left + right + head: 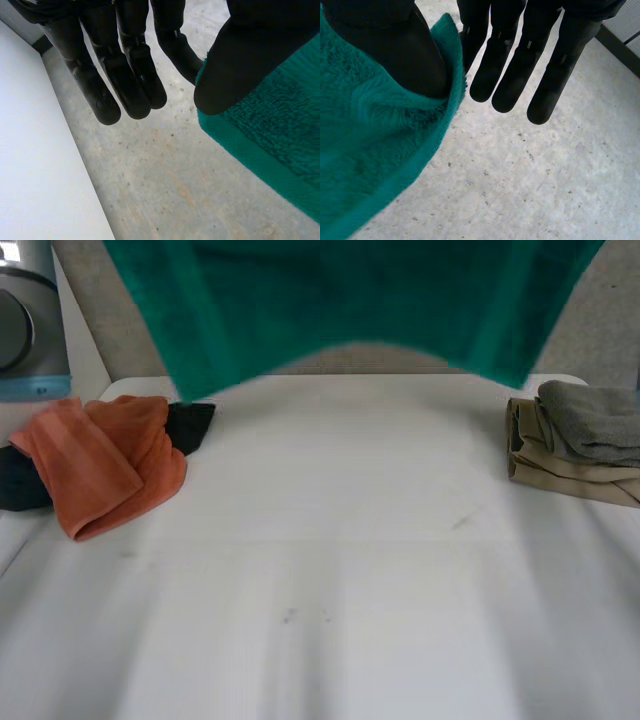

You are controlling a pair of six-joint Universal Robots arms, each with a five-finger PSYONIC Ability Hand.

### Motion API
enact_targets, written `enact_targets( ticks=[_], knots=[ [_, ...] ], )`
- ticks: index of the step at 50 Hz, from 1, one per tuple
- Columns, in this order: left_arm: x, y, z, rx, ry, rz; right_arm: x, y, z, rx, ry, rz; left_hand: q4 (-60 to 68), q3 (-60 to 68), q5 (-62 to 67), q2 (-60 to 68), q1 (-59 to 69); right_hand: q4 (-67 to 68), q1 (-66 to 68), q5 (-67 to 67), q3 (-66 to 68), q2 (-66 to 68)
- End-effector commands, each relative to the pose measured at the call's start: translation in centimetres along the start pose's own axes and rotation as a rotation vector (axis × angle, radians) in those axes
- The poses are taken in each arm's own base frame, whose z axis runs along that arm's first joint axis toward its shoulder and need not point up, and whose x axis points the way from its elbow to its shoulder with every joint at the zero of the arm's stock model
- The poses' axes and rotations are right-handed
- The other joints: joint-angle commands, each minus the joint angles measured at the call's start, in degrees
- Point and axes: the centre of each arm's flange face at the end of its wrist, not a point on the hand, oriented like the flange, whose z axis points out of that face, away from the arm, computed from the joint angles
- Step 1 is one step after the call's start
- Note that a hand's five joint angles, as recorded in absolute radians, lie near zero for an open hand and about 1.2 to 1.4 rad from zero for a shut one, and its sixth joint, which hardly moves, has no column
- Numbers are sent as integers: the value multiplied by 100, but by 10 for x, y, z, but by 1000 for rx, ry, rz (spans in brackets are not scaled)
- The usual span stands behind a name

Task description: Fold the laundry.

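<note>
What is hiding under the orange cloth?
Black cloth pokes out from under the orange cloth on two sides. Its middle is covered, so one piece or two, I cannot tell.

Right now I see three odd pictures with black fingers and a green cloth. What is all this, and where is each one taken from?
This is a two-armed robot at a white table, folding laundry. The wide picture comes from a camera at its head, looking down. The other two come from cameras on its wrists, each looking along a black hand. The left hand pinches the edge of a green towel between thumb and finger; the right hand does the same. So the towel hangs spread above the table. On the table lie an orange cloth over a black cloth on the robot's left, and a grey cloth on a tan cloth on its right.
</note>
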Motion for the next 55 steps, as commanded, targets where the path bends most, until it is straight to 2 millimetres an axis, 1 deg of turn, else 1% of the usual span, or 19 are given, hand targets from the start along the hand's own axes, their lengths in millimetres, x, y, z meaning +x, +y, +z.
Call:
enact_targets(
  ticks=[1, 7, 8, 11, 12, 14, 17, 22, 23, 26, 27, 30, 33, 37, 41, 42, 46, 50, 55],
  knots=[
    [16, 50, -58, -232, 86, -2, -24, 56, -44, -260, -134, 20, 1119, 1145, 1449, 1126, 1495, 1121, 1613, 1201, 1177, 1262],
    [34, 82, -122, -418, 214, -14, -53, 110, -109, -523, -327, 56, 1119, 1145, 1449, 1126, 1495, 1121, 1613, 1201, 1177, 1262],
    [38, 89, -141, -469, 251, -14, -55, 116, -116, -552, -340, 54, 1119, 1145, 1449, 1126, 1495, 1121, 1613, 1201, 1177, 1262],
    [43, 96, -167, -544, 297, -7, -61, 131, -140, -637, -396, 26, 1119, 1145, 1449, 1126, 1495, 1121, 1613, 1201, 1177, 1262],
    [44, 100, -190, -620, 340, 26, -62, 131, -144, -651, -408, 16, 1119, 1145, 1449, 1126, 1495, 1121, 1613, 1201, 1177, 1262],
    [44, 100, -198, -651, 359, 47, -62, 132, -151, -681, -431, -13, 1119, 1145, 1449, 1126, 1495, 1121, 1613, 1201, 1177, 1262],
    [42, 97, -230, -780, 442, 126, -62, 127, -171, -770, -506, -77, 1119, 1145, 1449, 1126, 1495, 1121, 1613, 1201, 1177, 1262],
    [22, 50, -256, -932, 557, 253, -50, 93, -200, -950, -670, -201, 1119, 1145, 1449, 1126, 1495, 1121, 1613, 1201, 1177, 1262],
    [14, 32, -265, -974, 597, 288, -42, 76, -211, -1030, -726, -242, 1119, 1145, 1449, 1126, 1495, 1121, 1613, 1201, 1177, 1262],
    [4, 5, -281, -1053, 660, 322, -16, 43, -233, -1185, -800, -334, 1119, 1145, 1449, 1126, 1495, 1121, 1613, 1201, 1177, 1262],
    [-2, -15, -293, -1105, 713, 334, -11, 35, -239, -1217, -825, -351, 1119, 1145, 1449, 1126, 1495, 1121, 1613, 1201, 1177, 1262],
    [-11, -43, -310, -1170, 800, 357, 1, 13, -256, -1259, -906, -432, 1119, 1145, 1449, 1126, 1495, 1121, 1613, 1201, 1177, 1262],
    [-12, -47, -312, -1141, 831, 380, 2, 8, -263, -1243, -946, -473, 1119, 1145, 1449, 1126, 1495, 1121, 1613, 1201, 1177, 1262],
    [-7, -35, -305, -1087, 832, 387, -1, 12, -258, -1185, -909, -487, 1119, 1145, 1449, 1126, 1495, 1121, 1613, 1201, 1177, 1262],
    [3, -6, -286, -998, 785, 400, -5, 35, -243, -1123, -782, -441, 1119, 1145, 1449, 1126, 1495, 1121, 1613, 1201, 1177, 1262],
    [9, 5, -275, -954, 754, 396, -11, 50, -234, -1087, -728, -418, 1119, 1145, 1449, 1126, 1495, 1121, 1613, 1201, 1177, 1262],
    [27, 30, -253, -862, 686, 344, -35, 73, -220, -991, -677, -368, 1119, 1145, 1449, 1126, 1495, 1121, 1613, 1201, 1177, 1262],
    [37, 69, -230, -841, 594, 338, -47, 94, -200, -906, -609, -359, 1119, 1145, 1449, 1126, 1495, 1121, 1613, 1201, 1177, 1262],
    [46, 104, -215, -857, 513, 389, -57, 117, -185, -851, -547, -384, 1119, 1145, 1449, 1126, 1495, 1121, 1613, 1201, 1177, 1262]
  ],
)
